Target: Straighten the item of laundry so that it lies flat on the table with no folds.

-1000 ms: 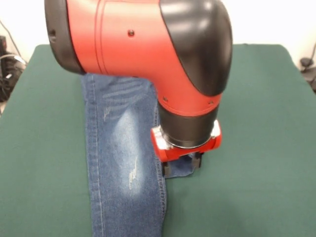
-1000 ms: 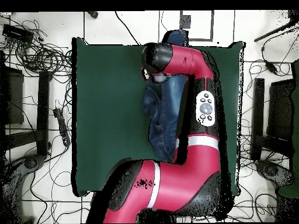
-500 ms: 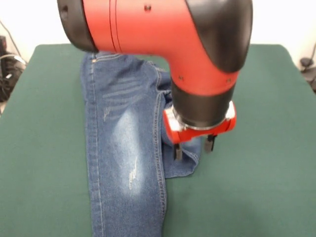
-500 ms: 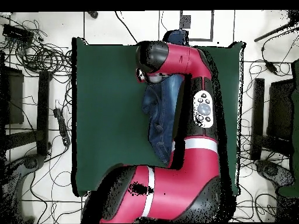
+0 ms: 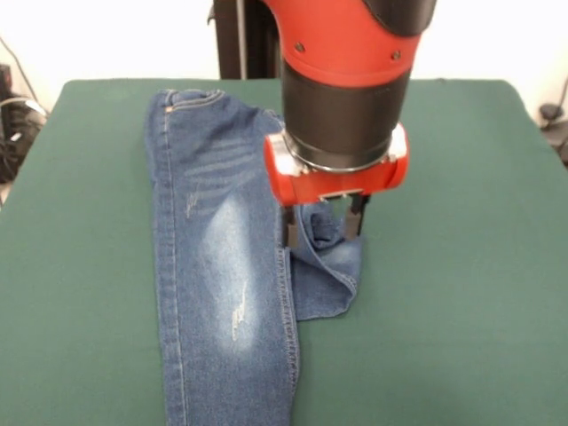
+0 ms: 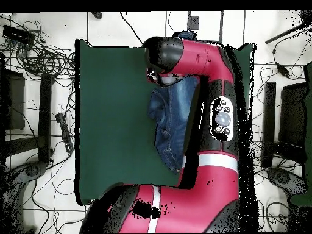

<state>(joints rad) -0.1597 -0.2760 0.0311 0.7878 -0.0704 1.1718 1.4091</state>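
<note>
The item of laundry (image 5: 226, 266) is a pair of blue jeans on the green table (image 5: 461, 293). One leg runs straight from the waistband to the picture's lower edge. The other leg is folded back on itself into a short bunched flap right of it. My gripper (image 5: 323, 222) hangs just above that flap, open, with a finger on each side of a raised curl of denim. In the overhead view the arm covers the gripper and part of the jeans (image 6: 169, 119), which lie right of the middle of the table (image 6: 109, 122).
The red and black arm (image 6: 207, 122) stretches over the table's right side in the overhead view. Cables (image 6: 36, 55) and dark stands lie on the floor around the table. A black post (image 5: 240, 40) stands behind the far edge.
The gripper has lifted off the folded leg and moved almost straight up. The arm has swung clear of the waistband, which now shows. The flap shows a raised curl.
</note>
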